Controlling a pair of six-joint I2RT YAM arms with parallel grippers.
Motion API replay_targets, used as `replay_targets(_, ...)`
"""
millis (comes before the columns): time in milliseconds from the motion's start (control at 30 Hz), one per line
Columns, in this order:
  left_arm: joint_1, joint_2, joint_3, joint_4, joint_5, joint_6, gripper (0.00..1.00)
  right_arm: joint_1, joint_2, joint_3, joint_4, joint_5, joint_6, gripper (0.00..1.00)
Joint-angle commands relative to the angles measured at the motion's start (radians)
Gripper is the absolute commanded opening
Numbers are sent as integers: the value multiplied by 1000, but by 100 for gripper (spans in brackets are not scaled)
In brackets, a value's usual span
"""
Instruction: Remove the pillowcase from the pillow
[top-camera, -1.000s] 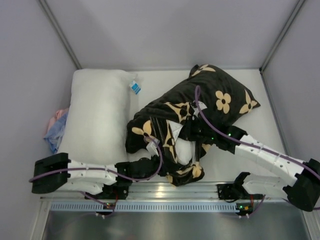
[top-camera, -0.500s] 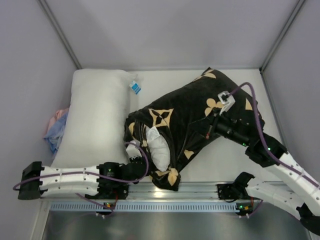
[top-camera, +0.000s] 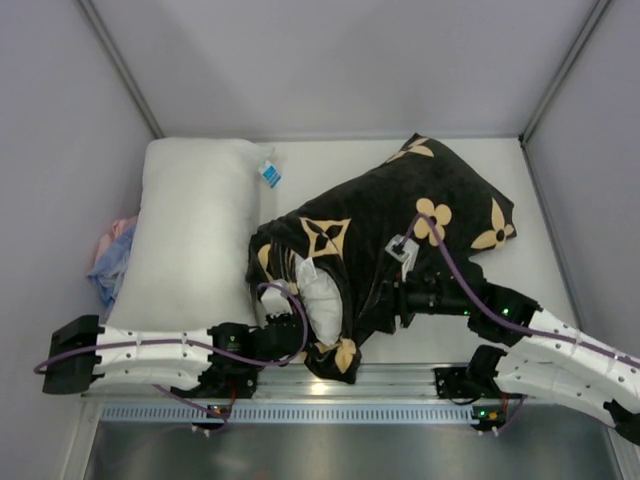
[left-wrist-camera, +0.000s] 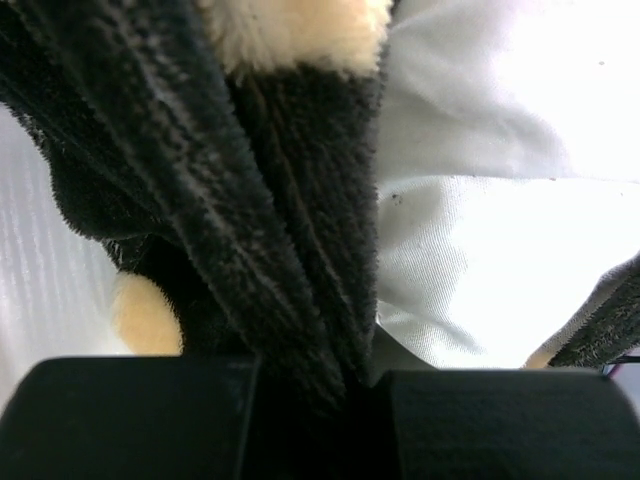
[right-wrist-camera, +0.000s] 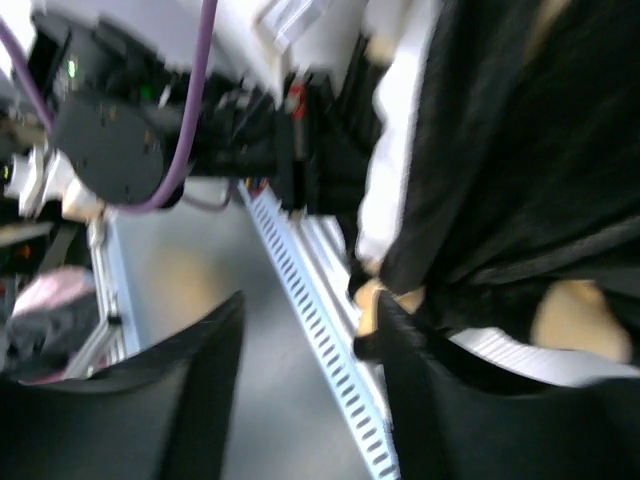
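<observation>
1. Note the pillowcase (top-camera: 400, 215) lying slantwise across the worktop (top-camera: 330, 165), mouth toward the near-left by the metal rail (top-camera: 400, 378), closed end toward the far-right.
2. Serves as the one container here: holds the pillow (top-camera: 322, 300) mostly inside, with only a white bulge poking out at the mouth.
3. Find the left end effector (left-wrist-camera: 318, 385) right at that mouth, nipped narrow on a fold of the black hem, white pillow just beside it.
4. Find the right end effector (right-wrist-camera: 310, 320) by the near side of the cover's middle, parted, nothing between its fingers, black fabric just off to one side.
5. Judge the left as nearer the opening; expect to strip along the slant, cover and pillow drawn opposite ways.
6. Leave alone the second white pillow (top-camera: 195, 230) at the left and the pink-blue cloth bundle (top-camera: 110, 260) beyond it.
</observation>
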Motion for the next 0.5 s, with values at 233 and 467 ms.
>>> replay_targets(233,-2,-36,-57,104,27,10,0,373,270,49,166,262,49,86)
replay_targets(467,-2,-105,-91,121,62,11,0,359,406,55,249,387,153,94)
